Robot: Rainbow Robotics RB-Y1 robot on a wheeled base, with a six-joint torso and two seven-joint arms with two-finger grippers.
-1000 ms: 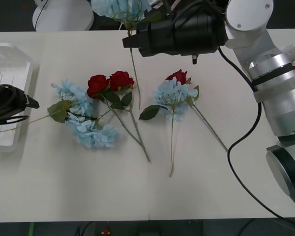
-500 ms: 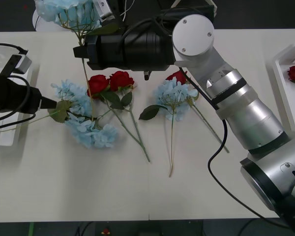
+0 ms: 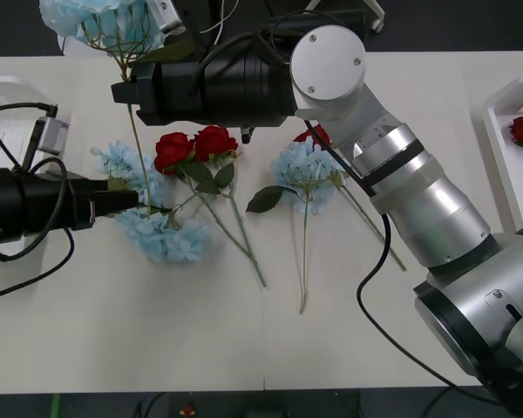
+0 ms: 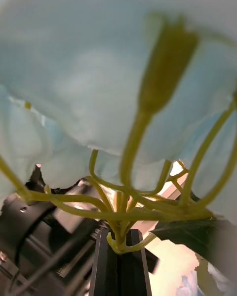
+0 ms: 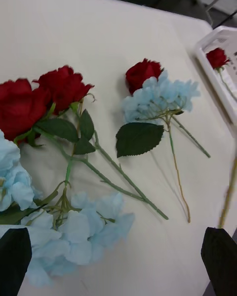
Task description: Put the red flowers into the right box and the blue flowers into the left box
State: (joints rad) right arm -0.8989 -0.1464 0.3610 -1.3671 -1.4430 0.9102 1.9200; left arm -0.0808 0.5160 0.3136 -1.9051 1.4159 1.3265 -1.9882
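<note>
Four pale blue hydrangea clusters [image 3: 160, 233]: three on table, one clamped in right gripper [image 4: 118, 249], now carried further left. Four red roses [image 3: 192, 146], one in right white tray [image 3: 506, 148]. Left gripper [image 3: 122, 199] wide, advanced.

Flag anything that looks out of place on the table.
One red rose lies partly buried under a blue cluster mid-table, so it is hard to reach. Otherwise nothing looks spilled or damaged.
</note>
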